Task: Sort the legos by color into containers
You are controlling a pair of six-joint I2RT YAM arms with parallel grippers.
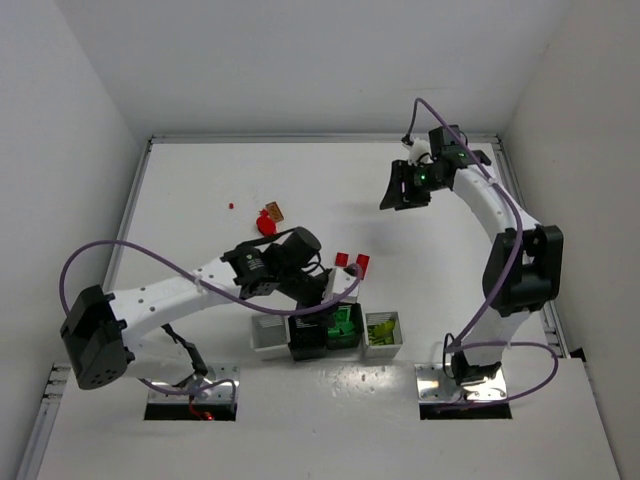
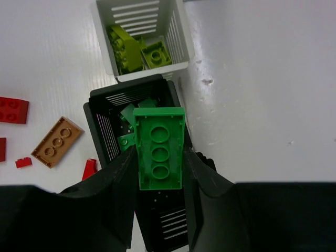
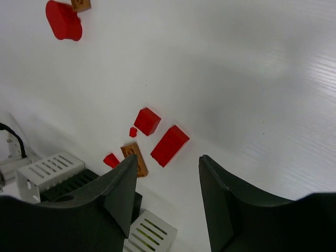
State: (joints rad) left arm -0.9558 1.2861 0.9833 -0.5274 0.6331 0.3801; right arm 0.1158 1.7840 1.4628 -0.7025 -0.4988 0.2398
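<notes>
My left gripper (image 2: 160, 160) is shut on a dark green eight-stud brick (image 2: 159, 148) and holds it over the black bin (image 2: 93, 107), which has other green bricks in it. In the top view the left gripper (image 1: 330, 295) hangs over the row of four bins (image 1: 268, 338). The white end bin (image 2: 176, 31) holds yellow-green bricks (image 2: 131, 47). Red bricks (image 1: 342, 260) (image 3: 169, 145) and an orange-brown plate (image 2: 56, 142) lie just beyond the bins. My right gripper (image 1: 405, 188) is open, empty and raised over the far right of the table.
A red rounded piece (image 1: 267, 222) and an orange-brown brick (image 1: 274, 211) lie farther back at centre-left, with a tiny red stud (image 1: 231, 206) beyond. Small red bits (image 2: 23, 163) lie by the plate. White walls enclose the table on three sides.
</notes>
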